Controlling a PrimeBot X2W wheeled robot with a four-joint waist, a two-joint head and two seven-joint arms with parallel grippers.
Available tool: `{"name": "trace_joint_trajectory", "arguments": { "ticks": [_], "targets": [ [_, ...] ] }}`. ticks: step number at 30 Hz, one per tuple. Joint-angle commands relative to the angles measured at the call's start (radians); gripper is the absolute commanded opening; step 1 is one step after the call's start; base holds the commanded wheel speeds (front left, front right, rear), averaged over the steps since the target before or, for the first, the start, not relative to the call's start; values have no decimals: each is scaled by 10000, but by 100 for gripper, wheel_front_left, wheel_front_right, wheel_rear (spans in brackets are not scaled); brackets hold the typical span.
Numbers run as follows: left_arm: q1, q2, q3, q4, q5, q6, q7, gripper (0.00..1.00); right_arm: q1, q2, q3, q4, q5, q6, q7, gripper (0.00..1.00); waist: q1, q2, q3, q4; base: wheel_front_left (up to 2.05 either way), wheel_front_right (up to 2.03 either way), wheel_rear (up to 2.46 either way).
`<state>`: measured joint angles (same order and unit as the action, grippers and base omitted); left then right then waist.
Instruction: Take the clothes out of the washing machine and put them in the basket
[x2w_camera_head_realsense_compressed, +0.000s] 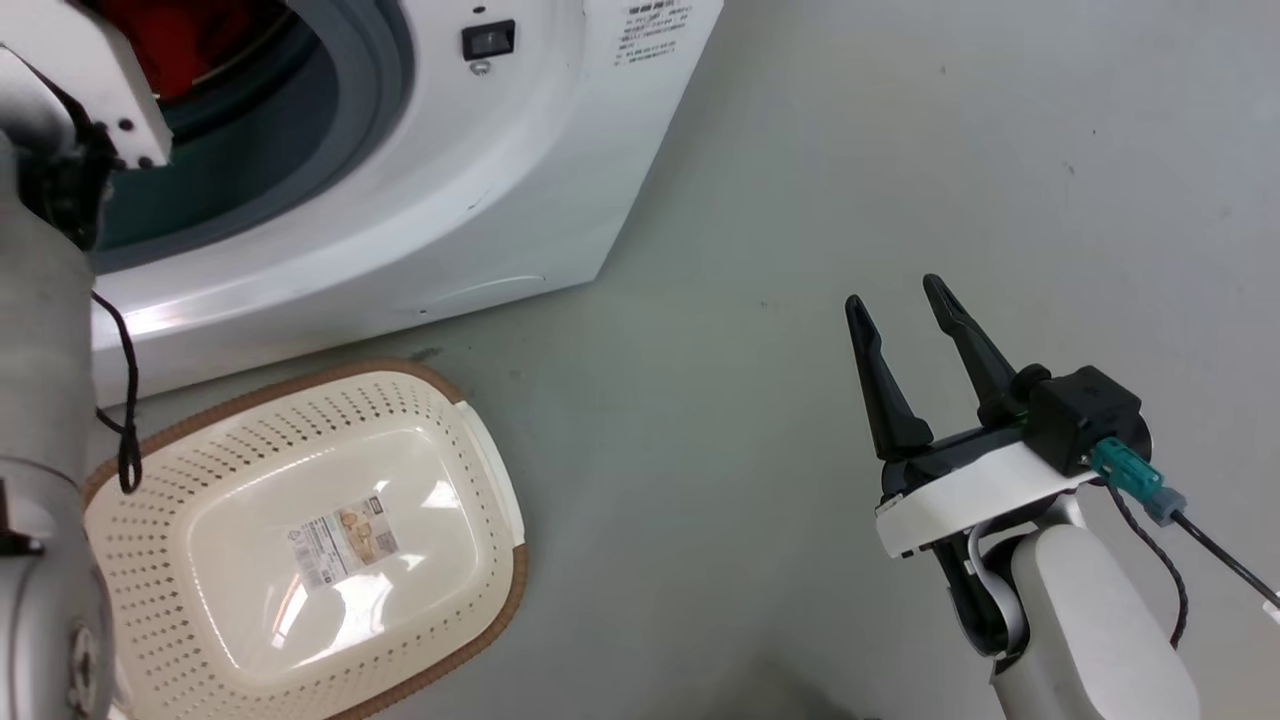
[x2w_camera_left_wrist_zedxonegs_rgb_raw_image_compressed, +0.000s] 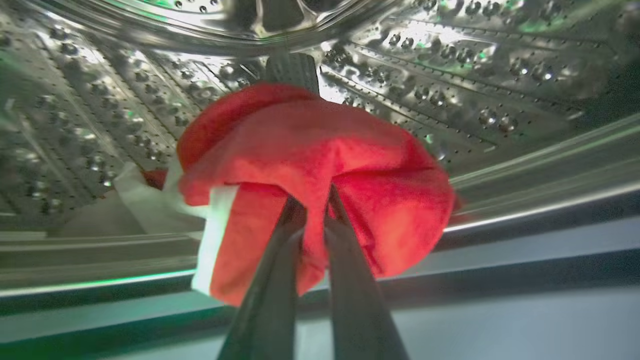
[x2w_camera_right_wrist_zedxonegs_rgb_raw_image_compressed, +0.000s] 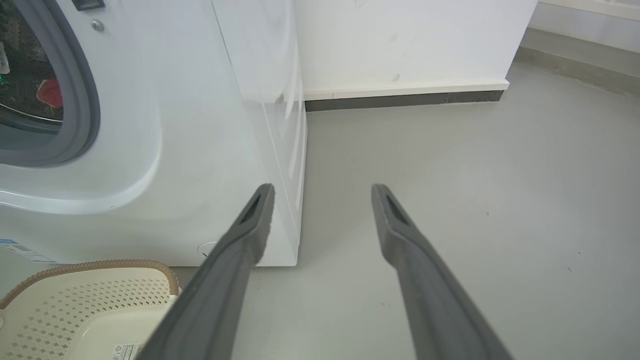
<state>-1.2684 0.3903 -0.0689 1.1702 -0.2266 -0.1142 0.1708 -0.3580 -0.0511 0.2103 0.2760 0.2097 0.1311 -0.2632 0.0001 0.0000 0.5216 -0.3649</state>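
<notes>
The clothes (x2w_camera_left_wrist_zedxonegs_rgb_raw_image_compressed: 300, 150), a bright red fabric piece with white trim, hang bunched inside the washing machine's steel drum (x2w_camera_left_wrist_zedxonegs_rgb_raw_image_compressed: 450, 75). My left gripper (x2w_camera_left_wrist_zedxonegs_rgb_raw_image_compressed: 312, 200) is shut on them, its fingers pinching a red fold. From the head view the left arm reaches into the washing machine (x2w_camera_head_realsense_compressed: 420, 200), where a bit of red clothes (x2w_camera_head_realsense_compressed: 170, 40) shows in the opening. The cream basket (x2w_camera_head_realsense_compressed: 480, 470) sits on the floor in front of the machine, holding nothing. My right gripper (x2w_camera_head_realsense_compressed: 895, 300) hovers open over the floor to the right, also seen as right gripper (x2w_camera_right_wrist_zedxonegs_rgb_raw_image_compressed: 322, 192).
The grey rubber ring (x2w_camera_head_realsense_compressed: 370, 90) rims the drum opening around the left arm. A cable (x2w_camera_head_realsense_compressed: 125, 400) dangles from the left arm over the basket's rim. Grey floor (x2w_camera_head_realsense_compressed: 800, 200) spreads to the right of the machine; a white wall with dark skirting (x2w_camera_right_wrist_zedxonegs_rgb_raw_image_compressed: 400, 100) stands behind.
</notes>
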Motion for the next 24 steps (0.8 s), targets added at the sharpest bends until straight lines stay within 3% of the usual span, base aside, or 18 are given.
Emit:
{"name": "trace_joint_trajectory", "arguments": {
  "ticks": [1,7,10,15,24],
  "targets": [
    [371,-138,-72,-136,71,65,-718,0,161,17,-55,76,-107,-7,-22,100,-1,0,-390,159,0,0,0],
    [1485,-579,-70,-240,-17,280,-3284,0,504,15,-319,314,-487,-7,-22,100,-1,0,-1443,544,0,0,0],
    [2043,-763,-121,-308,3,337,-4079,0,715,14,-477,429,-681,-7,-22,100,-1,0,-1978,753,0,0,0],
    [2822,-1011,-85,-770,-55,301,-4350,0,1060,10,-763,600,-930,-7,-21,100,-1,0,-2610,1079,0,0,0],
    [4976,-1463,486,-3671,-198,311,-4368,0,1705,12,-1190,656,-1113,-7,113,100,-1,0,-3699,1666,0,0,0]
  ]
}}
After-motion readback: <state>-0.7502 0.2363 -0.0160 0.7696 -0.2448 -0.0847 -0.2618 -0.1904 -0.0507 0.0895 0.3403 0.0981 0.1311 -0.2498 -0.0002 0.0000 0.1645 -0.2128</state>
